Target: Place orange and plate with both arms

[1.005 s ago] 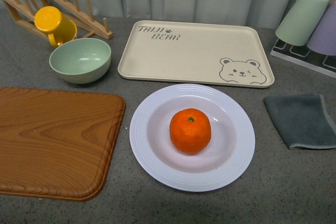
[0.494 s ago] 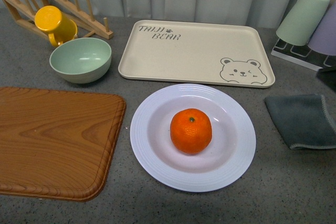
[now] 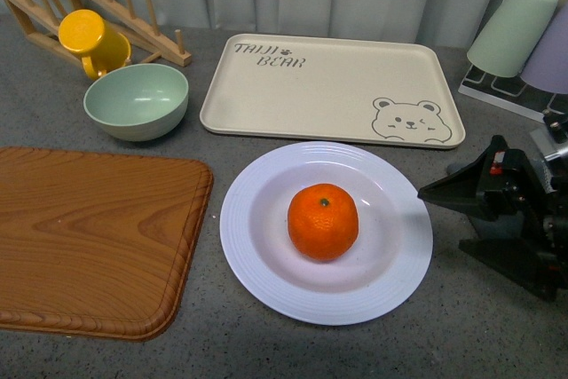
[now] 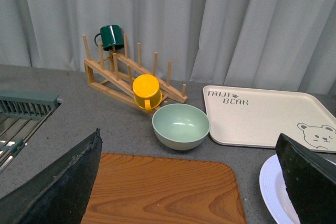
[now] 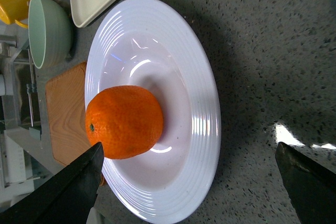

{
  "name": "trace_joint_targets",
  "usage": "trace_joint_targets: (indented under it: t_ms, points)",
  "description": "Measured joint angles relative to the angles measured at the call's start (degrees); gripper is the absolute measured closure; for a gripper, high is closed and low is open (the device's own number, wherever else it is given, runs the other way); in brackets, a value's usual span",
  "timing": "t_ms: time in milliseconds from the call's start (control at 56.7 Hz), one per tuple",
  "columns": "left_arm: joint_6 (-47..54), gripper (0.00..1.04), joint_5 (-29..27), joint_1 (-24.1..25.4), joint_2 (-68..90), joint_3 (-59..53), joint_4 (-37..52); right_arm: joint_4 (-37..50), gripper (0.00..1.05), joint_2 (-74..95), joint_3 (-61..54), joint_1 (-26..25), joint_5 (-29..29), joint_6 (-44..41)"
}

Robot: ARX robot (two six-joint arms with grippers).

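The orange [image 3: 323, 221] rests in the middle of the white ridged plate [image 3: 257, 272] on the grey counter. My right gripper [image 3: 441, 217] is open and low at the plate's right rim, its fingers pointing at the plate with nothing between them. In the right wrist view the orange [image 5: 124, 121] and plate [image 5: 205, 103] lie just ahead of the open right gripper [image 5: 186, 190]. My left gripper [image 4: 186, 187] is open above the wooden board [image 4: 163, 192]. Only a sliver of the plate [image 4: 270, 187] shows beside one finger. The front view does not show the left gripper.
A beige bear tray [image 3: 328, 90] lies behind the plate. A wooden board [image 3: 89, 237] is to its left. A pale green bowl [image 3: 136, 99], a yellow mug [image 3: 89, 42] and a wooden rack [image 3: 133, 19] stand at the back left. Upturned cups [image 3: 510, 31] stand at the back right.
My right gripper has come into the front view from the right and now covers the grey cloth beside the plate. The orange and the plate have not moved.
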Motion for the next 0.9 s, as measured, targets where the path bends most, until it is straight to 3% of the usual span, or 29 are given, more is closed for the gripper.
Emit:
trace_joint_targets:
  t_ms: [758, 899]
  points:
    - [0.0, 0.06, 0.0, 0.0, 0.0, 0.0, 0.0, 8.0, 0.09, 13.3, 10.3, 7.1, -1.4, 14.0]
    - [0.0, 0.06, 0.0, 0.0, 0.0, 0.0, 0.0, 8.0, 0.3, 14.1, 10.5, 7.5, -0.9, 14.3]
